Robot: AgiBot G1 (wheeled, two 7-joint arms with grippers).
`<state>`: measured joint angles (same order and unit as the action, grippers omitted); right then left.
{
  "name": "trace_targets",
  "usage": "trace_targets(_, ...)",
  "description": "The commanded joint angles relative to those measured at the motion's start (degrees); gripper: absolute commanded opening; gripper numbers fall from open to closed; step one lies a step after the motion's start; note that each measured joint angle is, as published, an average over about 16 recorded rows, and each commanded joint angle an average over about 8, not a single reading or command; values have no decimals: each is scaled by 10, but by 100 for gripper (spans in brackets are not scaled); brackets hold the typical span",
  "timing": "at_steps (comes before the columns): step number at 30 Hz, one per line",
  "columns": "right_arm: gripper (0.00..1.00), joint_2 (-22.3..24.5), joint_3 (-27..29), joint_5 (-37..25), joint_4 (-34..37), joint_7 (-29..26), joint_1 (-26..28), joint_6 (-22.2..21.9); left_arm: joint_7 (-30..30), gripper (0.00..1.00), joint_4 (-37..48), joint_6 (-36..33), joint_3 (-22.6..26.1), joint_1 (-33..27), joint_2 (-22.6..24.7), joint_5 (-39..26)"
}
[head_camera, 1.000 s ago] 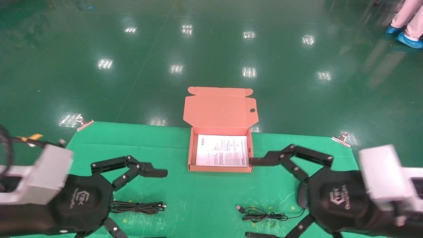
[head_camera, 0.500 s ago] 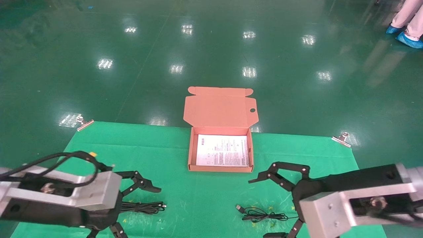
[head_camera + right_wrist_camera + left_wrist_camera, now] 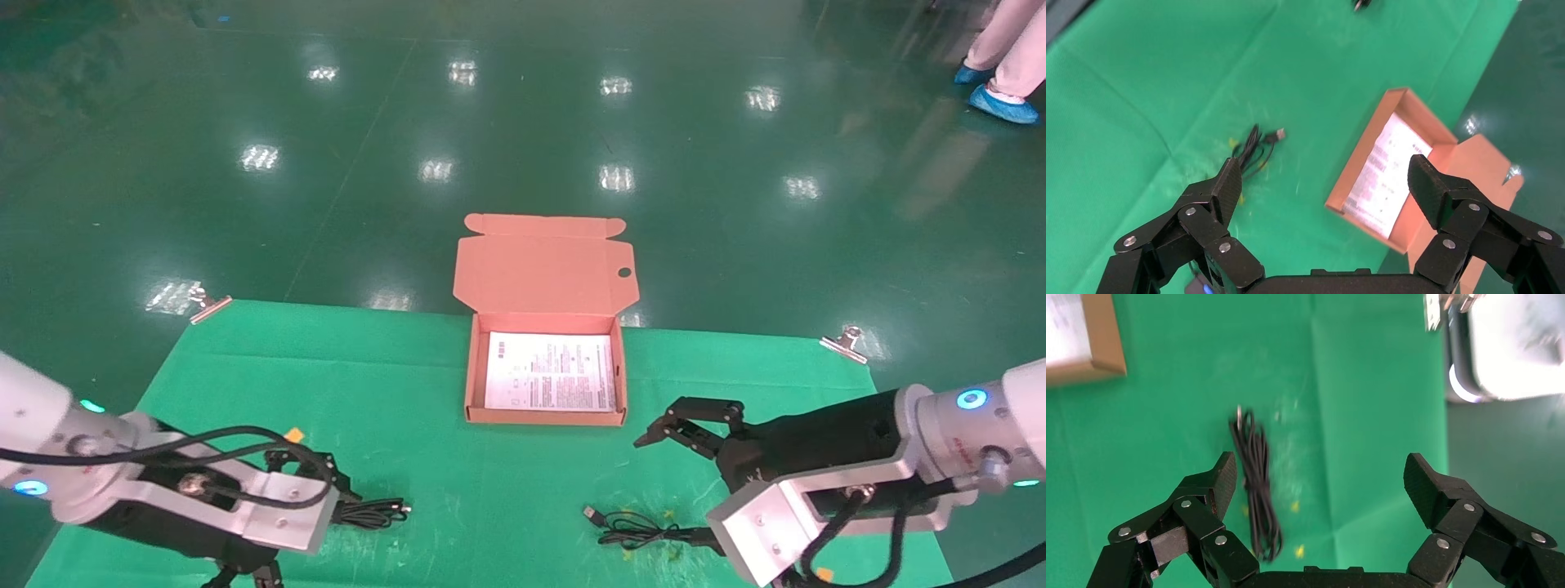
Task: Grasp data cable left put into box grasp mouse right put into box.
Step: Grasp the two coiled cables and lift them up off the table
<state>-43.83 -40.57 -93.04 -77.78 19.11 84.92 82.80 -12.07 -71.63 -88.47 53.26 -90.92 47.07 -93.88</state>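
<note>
Two grippers well above green mat (image 3: 425, 384), both spread wide, nothing held. Left gripper (image 3: 1321, 484) above data cable (image 3: 1256, 484) near mat's front-left edge; bundle off-centre, beside one finger, long axis along finger direction. Right gripper (image 3: 1324, 184) near front-right; mouse (image 3: 1199, 286) barely visible under it, cord (image 3: 641, 532) trailing toward centre. Box (image 3: 472, 371) open at mat's back edge, between arms. Likely next: centre left over bundle.
</note>
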Motion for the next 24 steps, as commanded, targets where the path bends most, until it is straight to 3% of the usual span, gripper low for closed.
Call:
trace_targets(1, 100, -7, -8, -23, 0, 9, -3, -12, 1, 100, 5, 5, 16, -4, 8, -24)
trace_targets(12, 100, -20, -31, -99, 2, -7, -38, -62, 6, 100, 61, 58, 38, 12, 34, -93)
trace_targets(24, 100, -31, -41, -139, 10, -74, -83, -103, 16, 100, 153, 131, 35, 37, 54, -115)
